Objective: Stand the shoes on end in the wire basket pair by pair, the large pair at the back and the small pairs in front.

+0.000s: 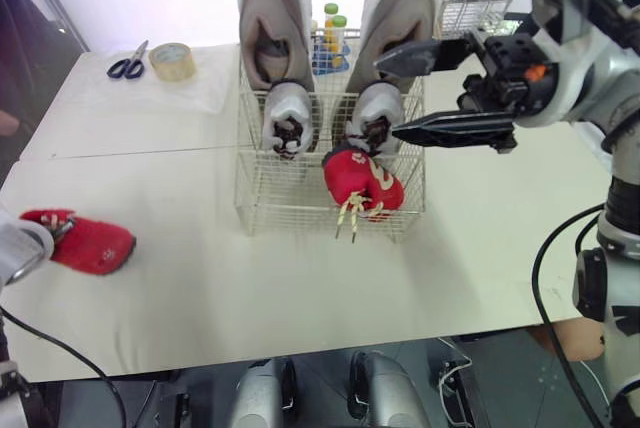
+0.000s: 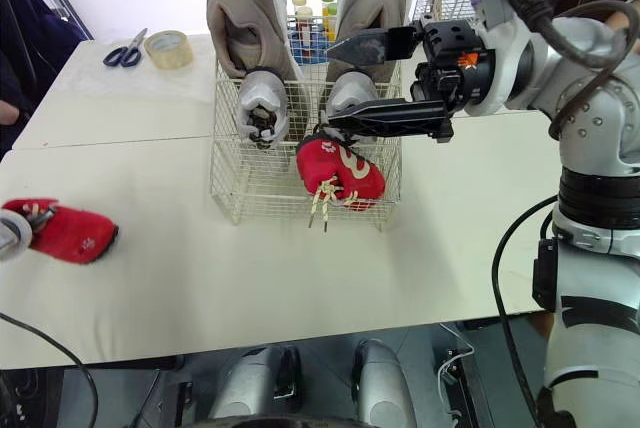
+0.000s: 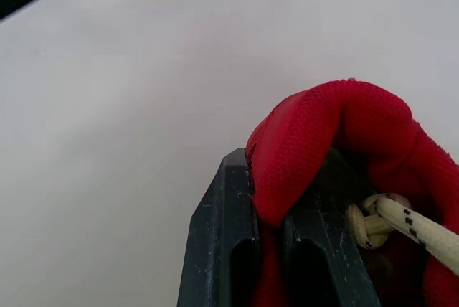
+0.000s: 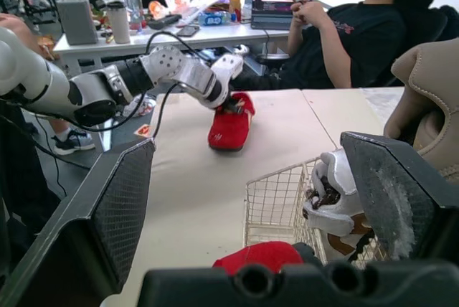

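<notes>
Left wrist view: left end effector (image 3: 267, 210) grips red shoe (image 3: 344, 128); right end effector (image 1: 386, 98) wide

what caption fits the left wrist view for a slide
Left gripper shut on the collar of the red shoe, table beyond.

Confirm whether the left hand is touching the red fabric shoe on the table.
Touching. The left wrist view shows the left hand shut on the red fabric shoe, its collar pinched between the black fingers.
</notes>
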### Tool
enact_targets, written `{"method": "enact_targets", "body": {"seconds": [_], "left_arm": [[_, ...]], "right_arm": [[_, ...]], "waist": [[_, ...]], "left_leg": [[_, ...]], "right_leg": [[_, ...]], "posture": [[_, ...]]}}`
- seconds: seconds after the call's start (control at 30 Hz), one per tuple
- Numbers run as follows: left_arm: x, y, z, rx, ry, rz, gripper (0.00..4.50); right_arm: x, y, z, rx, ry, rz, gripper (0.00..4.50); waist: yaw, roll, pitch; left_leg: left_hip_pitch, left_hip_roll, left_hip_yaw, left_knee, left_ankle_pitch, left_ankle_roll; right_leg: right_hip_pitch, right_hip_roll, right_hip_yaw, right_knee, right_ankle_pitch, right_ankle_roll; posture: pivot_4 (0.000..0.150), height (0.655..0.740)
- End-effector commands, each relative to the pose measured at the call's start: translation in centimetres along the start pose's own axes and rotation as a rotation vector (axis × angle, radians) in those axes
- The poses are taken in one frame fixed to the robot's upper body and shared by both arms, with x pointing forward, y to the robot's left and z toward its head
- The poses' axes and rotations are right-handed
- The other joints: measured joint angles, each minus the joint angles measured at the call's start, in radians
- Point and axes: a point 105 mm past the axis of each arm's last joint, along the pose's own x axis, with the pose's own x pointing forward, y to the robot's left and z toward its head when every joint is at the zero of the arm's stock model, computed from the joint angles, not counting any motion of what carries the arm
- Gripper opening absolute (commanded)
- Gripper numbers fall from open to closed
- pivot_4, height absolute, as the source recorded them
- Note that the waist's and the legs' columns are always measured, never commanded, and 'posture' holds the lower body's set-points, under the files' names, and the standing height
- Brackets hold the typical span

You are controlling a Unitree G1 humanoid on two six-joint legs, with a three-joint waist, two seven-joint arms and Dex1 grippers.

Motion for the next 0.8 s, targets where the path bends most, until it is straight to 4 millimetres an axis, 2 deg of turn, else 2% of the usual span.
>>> {"method": "enact_targets", "body": {"seconds": [0.03, 0.1, 0.17, 0.27, 0.37, 0.47, 0.6, 0.8], "left_arm": [[-5.3, -8.9, 8.2, -0.049, -0.337, -0.428, 0.06], [-8.8, -13.4, 9.9, -0.032, -0.443, -0.669, 0.06], [-12.6, -16.8, 10.8, 0.032, -0.558, -0.881, 0.06], [-17.8, -20.5, 10.2, 0.131, -0.659, -1.16, 0.06], [-21.0, -22.8, 8.3, 0.184, -0.692, -1.346, 0.06], [-22.6, -23.9, 5.7, 0.259, -0.683, -1.449, 0.06], [-22.7, -24.3, 0.9, 0.401, -0.604, -1.495, 0.06], [-22.2, -24.0, -1.9, 0.499, -0.653, -1.444, 0.06]], "right_arm": [[-0.4, 0.3, 1.1, -0.055, -0.017, -0.037, 4.5], [-0.6, 0.2, 1.2, -0.054, -0.023, -0.061, 4.5], [-0.7, 0.3, 1.1, -0.05, -0.024, -0.076, 4.5], [-1.2, 0.4, 0.8, -0.046, -0.006, -0.123, 4.5], [-2.1, 0.5, 0.7, -0.029, 0.003, -0.176, 4.5], [-2.7, 1.0, 0.6, -0.014, 0.006, -0.217, 4.5], [-2.9, 1.5, 0.2, -0.007, 0.01, -0.26, 4.5], [-2.8, 2.0, 0.0, 0.004, 0.012, -0.284, 4.5]], "waist": [[0.01, -0.007, 0.0], [0.007, -0.008, -0.001], [0.006, -0.008, -0.001], [0.006, -0.008, -0.001], [0.006, -0.008, -0.001], [0.004, -0.008, 0.0], [0.002, -0.008, 0.0], [0.008, -0.007, 0.0]], "left_leg": [[-0.001, 0.0, 0.0, 0.001, 0.0, 0.0], [-0.003, -0.001, 0.0, 0.002, -0.001, 0.003], [-0.003, -0.002, 0.002, 0.002, -0.003, 0.006], [-0.003, -0.003, 0.004, 0.001, -0.003, 0.007], [-0.002, -0.003, 0.005, 0.001, -0.003, 0.007], [-0.001, -0.002, 0.005, 0.001, -0.002, 0.006], [0.001, -0.002, 0.005, 0.001, -0.002, 0.005], [-0.001, 0.0, 0.002, 0.009, -0.002, 0.007]], "right_leg": [[0.0, 0.0, -0.001, 0.0, 0.0, 0.0], [0.001, -0.001, -0.002, -0.004, 0.001, 0.0], [0.002, -0.002, -0.001, -0.007, 0.001, 0.001], [0.003, -0.001, -0.001, -0.009, 0.002, 0.003], [0.003, 0.001, -0.002, -0.009, 0.002, 0.004], [0.003, 0.001, -0.002, -0.009, 0.001, 0.004], [0.003, 0.001, -0.001, -0.007, 0.001, 0.004], [0.005, 0.002, -0.001, -0.003, 0.001, 0.004]], "posture": [[0.15, 0.74], [0.15, 0.74], [0.15, 0.74], [0.15, 0.74], [0.15, 0.74], [0.15, 0.74], [0.15, 0.74], [0.15, 0.74]]}}
